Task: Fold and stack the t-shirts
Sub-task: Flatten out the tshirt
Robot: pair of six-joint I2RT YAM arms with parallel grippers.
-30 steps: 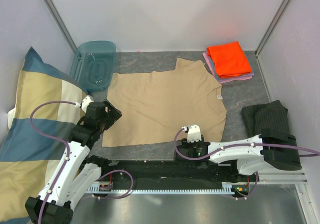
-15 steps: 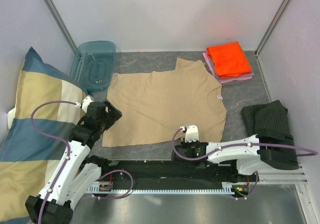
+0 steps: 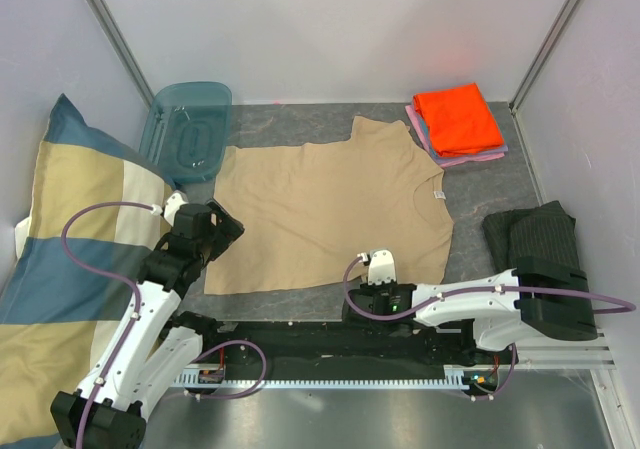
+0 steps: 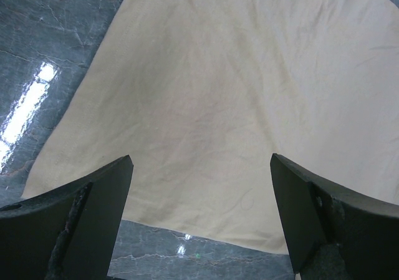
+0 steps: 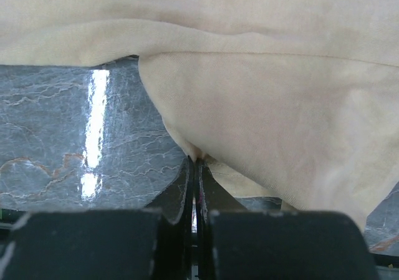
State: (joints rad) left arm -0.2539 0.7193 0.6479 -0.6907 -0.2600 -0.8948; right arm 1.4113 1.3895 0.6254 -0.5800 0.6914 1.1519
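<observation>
Top external view shows, from the left, one checked pillow [image 3: 60, 249], cut off by the frame edge. One teal bin [image 3: 190, 129] stands at the far left of the table [image 3: 480, 209]. The left gripper [image 3: 222, 227] hovers over the near left corner of the single tan shirt [image 3: 320, 199], which lies spread flat mid-table. In the left wrist view its two fingers [image 4: 93, 205] stand wide apart and hold nothing, with that corner of the shirt below and between them.

Further right, the right gripper [image 3: 381, 269] sits low at the shirt's near hem. The right wrist view shows its two fingers [image 5: 177, 186] pressed together on a pinch of that hem, which puckers into a small fold.

One folded stack sits at the far right corner, an orange shirt [image 3: 458, 117] on top. Only thin pink and blue edges [image 3: 424, 134] show beneath it, so the layers are hard to count. One striped cloth [image 3: 535, 231] lies at the right edge, its near end hidden by the right arm.
</observation>
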